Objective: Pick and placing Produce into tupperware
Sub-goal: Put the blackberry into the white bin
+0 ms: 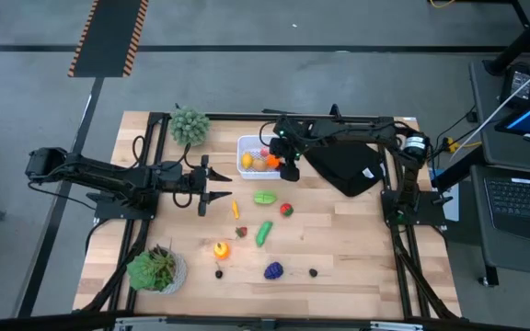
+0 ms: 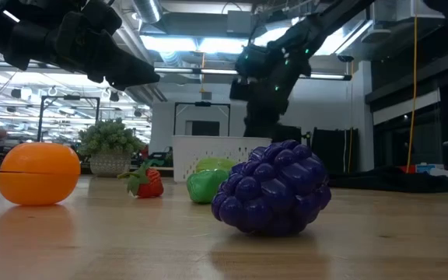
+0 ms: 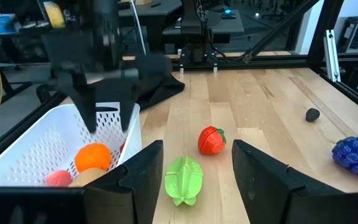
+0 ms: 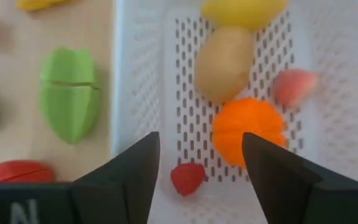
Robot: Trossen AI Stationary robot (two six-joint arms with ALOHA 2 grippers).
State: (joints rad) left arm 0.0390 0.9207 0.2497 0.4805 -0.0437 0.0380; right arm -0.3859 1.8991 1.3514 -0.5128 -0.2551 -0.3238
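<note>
The white tub (image 1: 249, 147) sits toward the table's far edge and holds a yellow piece (image 4: 241, 9), a tan one (image 4: 224, 62), an orange one (image 4: 248, 130), a pink one (image 4: 294, 87) and a small red one (image 4: 187, 177). My right gripper (image 4: 201, 168) hangs open and empty above the tub's right end. My left gripper (image 1: 219, 189) is open over the table, pointing right toward a light green fruit (image 3: 184, 179). Lying loose on the table are a red piece (image 1: 286, 210), a green cucumber (image 1: 263, 232), purple grapes (image 1: 273, 270) and more small pieces.
A black folded cloth (image 1: 348, 165) lies right of the tub, under the right arm. One potted plant (image 1: 190, 125) stands left of the tub, another (image 1: 157, 268) at the near left corner. Two small dark pieces (image 1: 313, 272) (image 1: 219, 272) lie near the near edge.
</note>
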